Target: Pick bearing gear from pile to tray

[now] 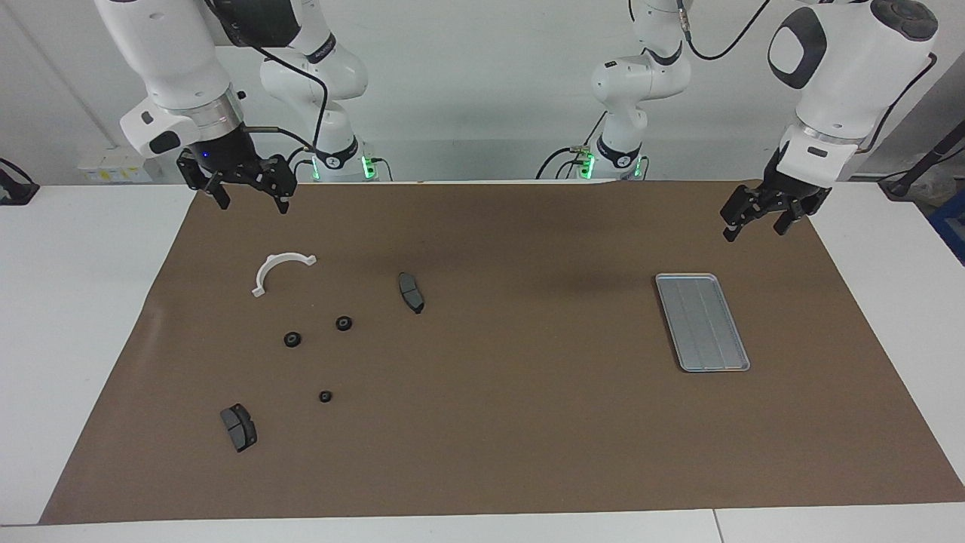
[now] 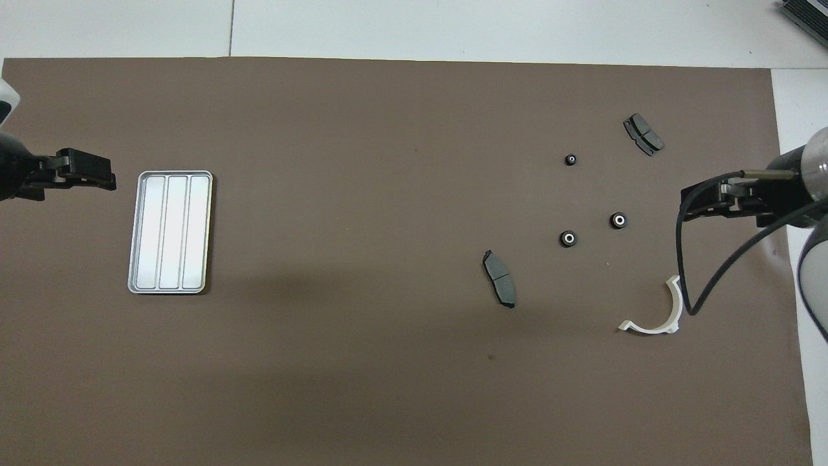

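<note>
While both tools (image 1: 249,197) (image 1: 760,219) hang spread, gears (image 1: 344,323) lie apart from the tray (image 1: 702,322).

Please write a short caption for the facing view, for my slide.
Both grippers, left gripper and right gripper, hang open; three gears lie scattered, tray empty.

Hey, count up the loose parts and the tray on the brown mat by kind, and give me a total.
Black gears: 3
Grey brake pads: 2
White arc bracket: 1
Metal tray: 1
Total: 7
</note>
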